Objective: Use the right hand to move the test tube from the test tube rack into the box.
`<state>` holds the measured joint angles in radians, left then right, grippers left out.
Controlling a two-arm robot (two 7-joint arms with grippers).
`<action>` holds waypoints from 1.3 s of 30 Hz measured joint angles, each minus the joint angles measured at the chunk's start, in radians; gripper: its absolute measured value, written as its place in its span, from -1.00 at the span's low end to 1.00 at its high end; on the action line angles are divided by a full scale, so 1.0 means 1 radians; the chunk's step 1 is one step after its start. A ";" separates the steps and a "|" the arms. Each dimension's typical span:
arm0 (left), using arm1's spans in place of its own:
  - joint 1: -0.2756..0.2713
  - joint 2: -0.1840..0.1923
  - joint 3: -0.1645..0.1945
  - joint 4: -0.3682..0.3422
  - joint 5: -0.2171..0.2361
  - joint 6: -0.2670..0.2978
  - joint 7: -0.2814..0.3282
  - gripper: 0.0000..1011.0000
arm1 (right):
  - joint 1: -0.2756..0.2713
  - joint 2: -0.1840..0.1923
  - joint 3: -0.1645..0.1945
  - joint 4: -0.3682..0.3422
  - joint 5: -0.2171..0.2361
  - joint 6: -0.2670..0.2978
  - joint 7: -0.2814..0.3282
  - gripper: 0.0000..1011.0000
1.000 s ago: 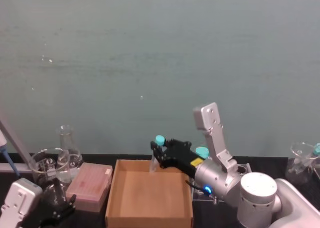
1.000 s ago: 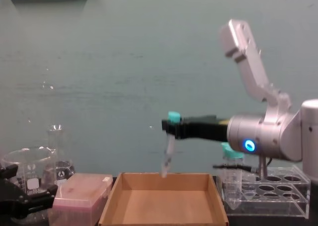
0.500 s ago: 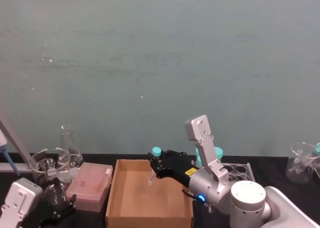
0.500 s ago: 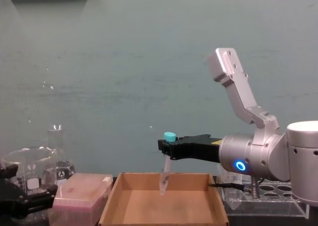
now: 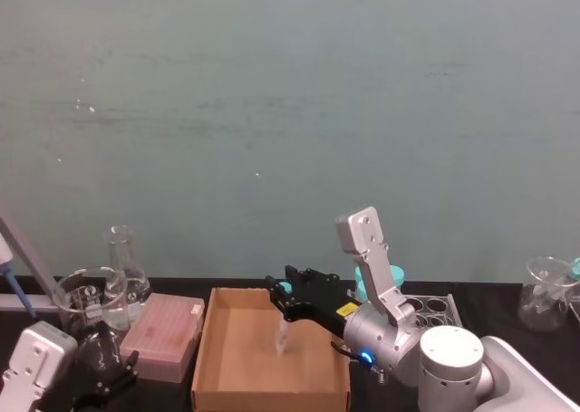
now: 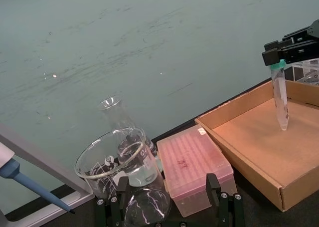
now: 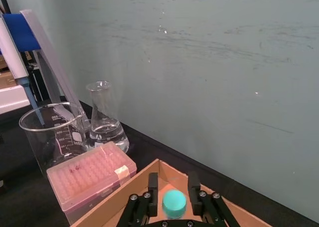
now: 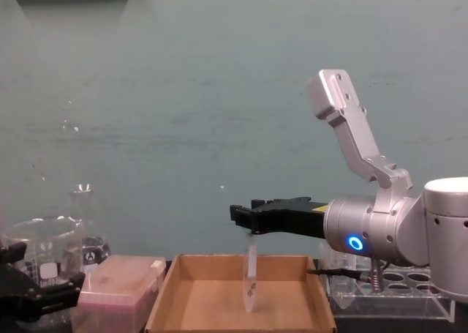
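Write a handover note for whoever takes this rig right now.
Right gripper: over the box, fingers spread either side of the cap; looks let go.
Left gripper: open, parked by the glassware.
Tube: out of the rack, upright, tip down inside the box; landed or not, cannot tell.
Done: pick and carry.
Left: confirm the tube lies in the box, pull the right arm back.

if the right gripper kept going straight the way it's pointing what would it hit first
Nothing close: the right gripper points level over the box, above its walls and the pink box. Beyond, the flask or the wall behind it probably comes first; depth is unclear. The left gripper is parked.
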<state>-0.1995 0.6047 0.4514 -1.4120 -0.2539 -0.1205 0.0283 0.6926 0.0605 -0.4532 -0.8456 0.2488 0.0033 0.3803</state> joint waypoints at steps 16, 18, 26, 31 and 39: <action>0.000 0.000 0.000 0.000 0.000 0.000 0.000 0.98 | -0.002 0.001 0.001 -0.003 0.002 0.003 0.000 0.69; 0.000 0.000 0.000 0.000 0.000 0.000 0.000 0.98 | -0.002 0.002 0.001 -0.003 0.002 0.003 0.000 0.80; 0.000 0.000 0.000 0.000 0.000 0.000 0.000 0.98 | -0.002 0.002 0.001 -0.004 0.002 0.003 0.000 0.98; 0.000 0.000 0.000 0.000 0.000 0.000 0.000 0.98 | -0.002 0.002 0.001 -0.004 0.003 0.003 0.000 0.98; 0.000 0.000 0.000 0.000 0.000 0.000 0.000 0.98 | -0.002 0.002 0.001 -0.004 0.003 0.003 0.000 0.98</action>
<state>-0.1995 0.6047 0.4514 -1.4120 -0.2539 -0.1206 0.0283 0.6903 0.0622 -0.4527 -0.8494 0.2518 0.0065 0.3802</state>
